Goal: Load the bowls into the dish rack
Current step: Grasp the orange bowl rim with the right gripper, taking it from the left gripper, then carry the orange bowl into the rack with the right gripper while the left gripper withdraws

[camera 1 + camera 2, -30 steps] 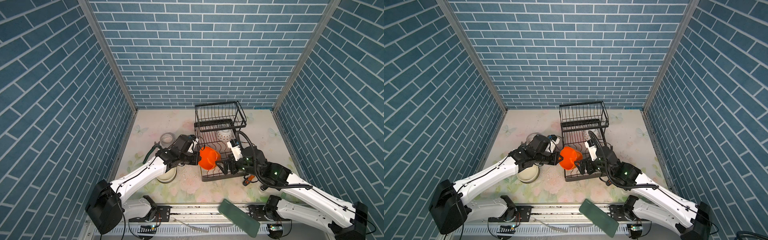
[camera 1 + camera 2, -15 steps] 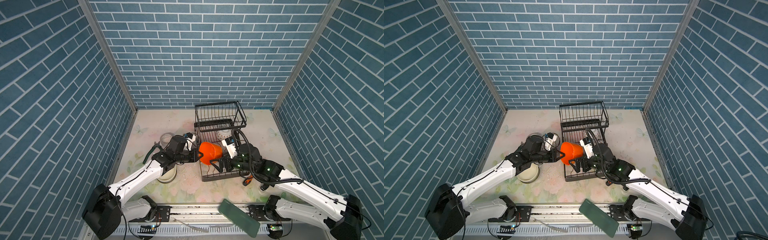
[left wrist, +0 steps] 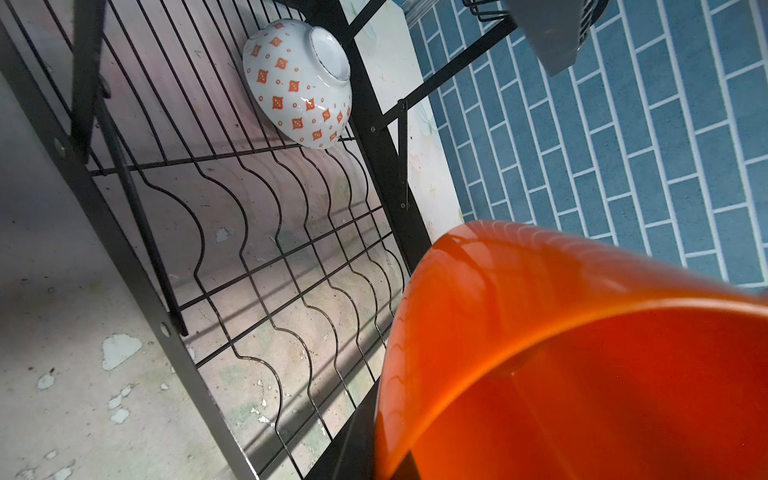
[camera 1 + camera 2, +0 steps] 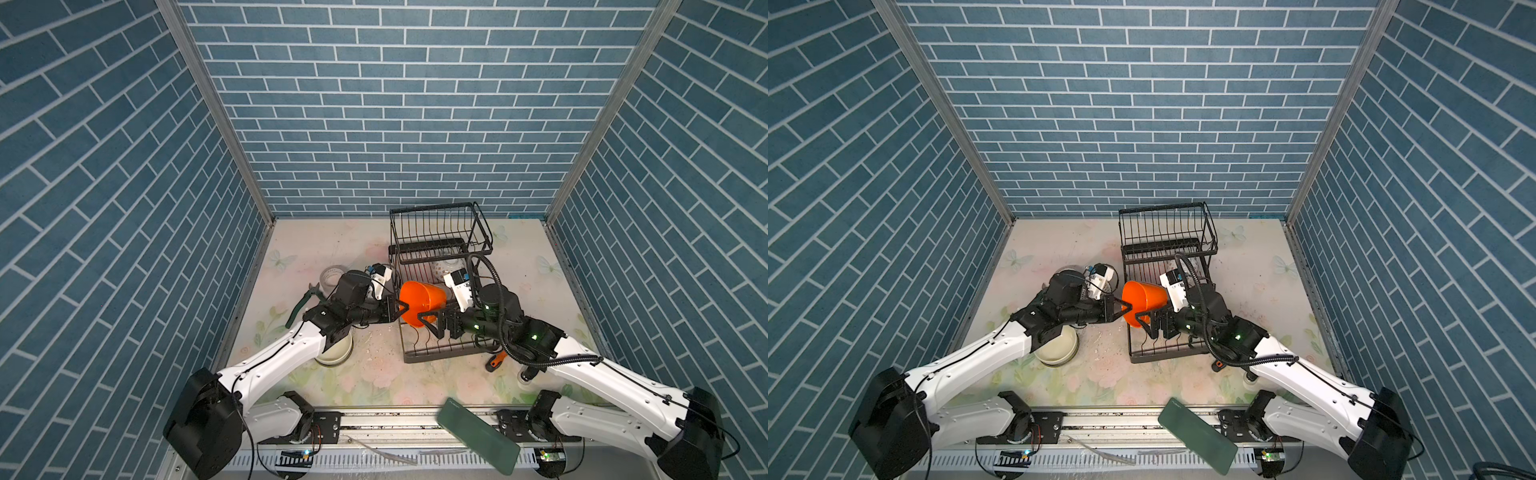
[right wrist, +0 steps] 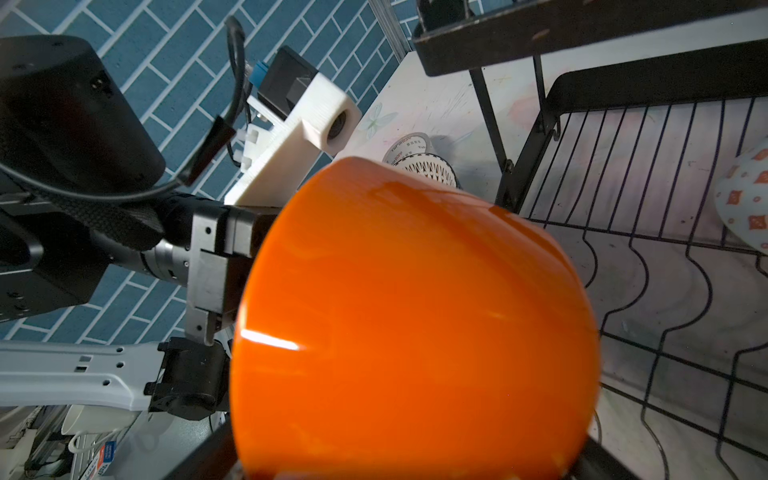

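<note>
An orange bowl hangs tilted on its side over the front left corner of the black wire dish rack. My left gripper is shut on its rim; the bowl fills the lower right of the left wrist view. My right gripper stands open, its jaws straddling the bowl's body; whether the pads touch it I cannot tell. A white bowl with orange diamonds lies tipped at the back of the rack's lower tier.
A cream bowl sits on the table under my left arm. A white tape roll and a black-and-white patterned bowl lie left of the rack. An orange-handled tool lies by its front right corner.
My left gripper has lifted the orange bowl a little up and toward the rack. My right gripper has moved left and now has its jaws around the bowl.
</note>
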{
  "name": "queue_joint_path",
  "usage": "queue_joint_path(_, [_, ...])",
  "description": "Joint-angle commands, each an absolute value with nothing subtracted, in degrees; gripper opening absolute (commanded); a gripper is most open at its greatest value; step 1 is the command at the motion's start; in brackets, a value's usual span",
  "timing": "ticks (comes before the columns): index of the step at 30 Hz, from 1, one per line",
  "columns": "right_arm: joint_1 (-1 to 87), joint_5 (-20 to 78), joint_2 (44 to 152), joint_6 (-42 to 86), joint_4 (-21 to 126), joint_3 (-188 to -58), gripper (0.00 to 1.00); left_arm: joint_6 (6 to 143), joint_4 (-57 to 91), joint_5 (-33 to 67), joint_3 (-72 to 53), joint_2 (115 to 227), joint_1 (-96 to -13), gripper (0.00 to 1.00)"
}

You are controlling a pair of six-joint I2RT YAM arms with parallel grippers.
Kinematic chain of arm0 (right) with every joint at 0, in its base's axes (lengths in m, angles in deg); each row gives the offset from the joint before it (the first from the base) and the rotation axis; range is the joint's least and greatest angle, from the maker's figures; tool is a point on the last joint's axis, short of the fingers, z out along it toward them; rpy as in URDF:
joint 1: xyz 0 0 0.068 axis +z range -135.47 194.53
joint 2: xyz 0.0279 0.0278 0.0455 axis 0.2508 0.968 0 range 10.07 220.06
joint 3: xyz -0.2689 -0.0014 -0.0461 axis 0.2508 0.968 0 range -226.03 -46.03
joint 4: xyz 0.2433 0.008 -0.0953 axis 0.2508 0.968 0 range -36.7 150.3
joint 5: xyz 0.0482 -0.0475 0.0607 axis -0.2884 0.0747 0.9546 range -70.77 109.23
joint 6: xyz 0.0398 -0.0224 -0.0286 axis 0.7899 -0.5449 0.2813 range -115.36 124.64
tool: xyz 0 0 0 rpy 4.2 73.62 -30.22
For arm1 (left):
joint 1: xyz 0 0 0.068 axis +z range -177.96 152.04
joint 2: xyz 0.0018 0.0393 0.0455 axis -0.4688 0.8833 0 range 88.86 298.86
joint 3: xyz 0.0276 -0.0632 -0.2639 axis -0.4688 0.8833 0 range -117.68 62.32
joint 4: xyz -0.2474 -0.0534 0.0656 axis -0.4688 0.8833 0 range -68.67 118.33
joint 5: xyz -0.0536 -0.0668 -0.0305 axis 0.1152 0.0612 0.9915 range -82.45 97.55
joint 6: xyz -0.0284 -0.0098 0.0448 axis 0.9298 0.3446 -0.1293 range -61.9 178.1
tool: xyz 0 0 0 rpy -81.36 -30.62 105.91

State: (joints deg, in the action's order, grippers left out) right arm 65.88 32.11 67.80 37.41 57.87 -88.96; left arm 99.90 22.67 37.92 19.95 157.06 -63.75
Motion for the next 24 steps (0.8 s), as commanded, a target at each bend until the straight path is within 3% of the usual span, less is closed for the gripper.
queue_joint_path(1, [66.0,34.6,68.3,38.0,54.1,-87.7,0.92,100.2,19.0,39.6,20.4,156.7,-63.6,0.0])
queue_joint_path(8, [66.0,35.3,68.5,37.4,53.2,-87.3,0.76,99.9,19.1,40.2,20.1,157.0,-63.6,0.0])
queue_joint_path(18, [66.0,35.2,68.7,35.7,54.6,-88.1,0.63,98.7,21.1,39.5,19.5,157.4,-63.6,0.06])
queue_joint_path(24, [66.0,33.1,68.4,35.0,56.0,-88.1,0.6,98.3,21.7,39.1,19.0,157.6,-63.6,0.22])
